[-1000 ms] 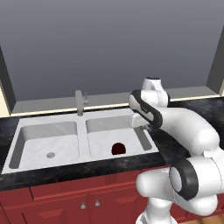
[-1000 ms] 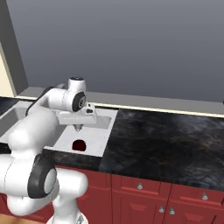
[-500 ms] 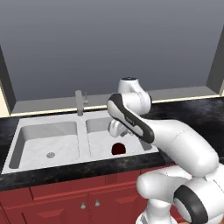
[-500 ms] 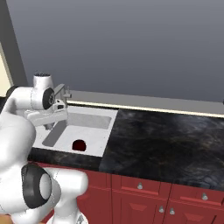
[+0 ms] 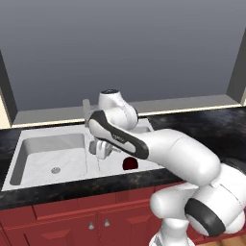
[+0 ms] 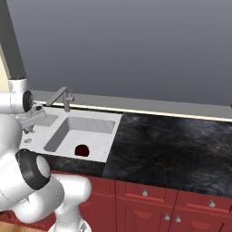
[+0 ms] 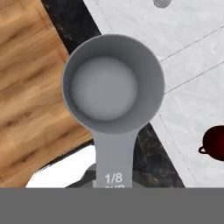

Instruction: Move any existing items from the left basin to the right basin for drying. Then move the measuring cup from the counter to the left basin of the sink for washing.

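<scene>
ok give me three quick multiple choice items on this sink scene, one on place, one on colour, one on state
1. Where does the dark red rounded object lie?
A. in the right basin of the pale grey marbled sink
B. in the left basin
C. on the black counter

2. What colour are the cabinets under the counter?
A. white
B. red
C. blue

3. What is the state of the pincer?
A. open and empty
B. shut on the faucet
C. shut on the small grey metal measuring cup

Answers: 1 A, both base views show it near the front wall of the right basin; 2 B, the red doors show in both base views; 3 C, the hand view shows the cup's handle running down between the finger tips.
</scene>
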